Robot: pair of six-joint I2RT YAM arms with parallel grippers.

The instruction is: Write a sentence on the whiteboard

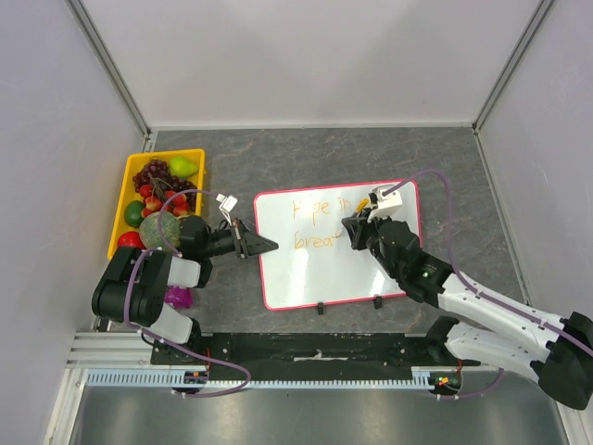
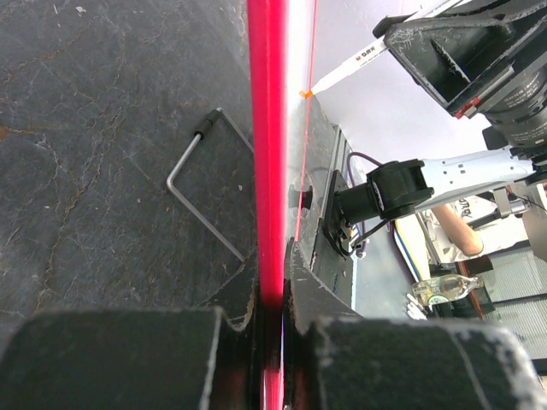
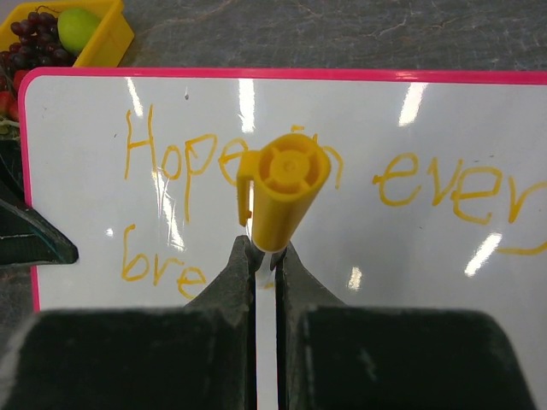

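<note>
Top external view: one whiteboard [image 1: 320, 278] lies mid-tabletop, toward the near edge. The sentence [image 1: 313, 208] runs in two lines, "Hope in every" above an unfinished "brea…". By the look of it, only that word's ending is left. The left gripper [image 1: 264, 246] is clamped on the board's left edge. The right gripper [image 1: 357, 224] pinches the single yellow marker [image 3: 286, 192].
</note>
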